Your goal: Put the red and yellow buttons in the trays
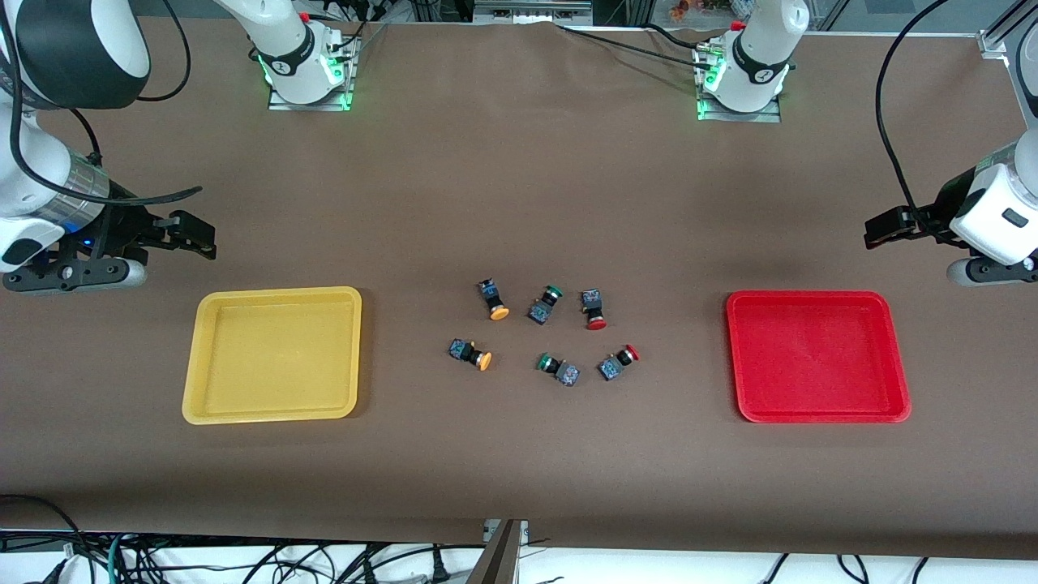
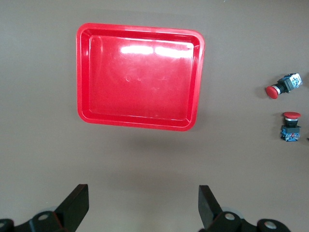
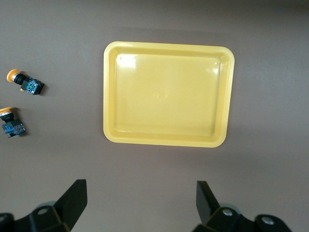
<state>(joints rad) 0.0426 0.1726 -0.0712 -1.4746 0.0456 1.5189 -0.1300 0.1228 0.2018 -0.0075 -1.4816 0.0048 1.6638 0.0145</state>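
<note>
Two yellow-capped buttons and two red-capped buttons lie on their sides in a cluster at mid-table. The yellow tray lies toward the right arm's end, the red tray toward the left arm's end; both hold nothing. My right gripper is open and empty over bare table beside the yellow tray. Its wrist view shows both yellow buttons. My left gripper is open and empty beside the red tray. Its wrist view shows both red buttons.
Two green-capped buttons lie among the red and yellow ones. The brown table cover stretches between the cluster and each tray. Cables hang past the table edge nearest the front camera.
</note>
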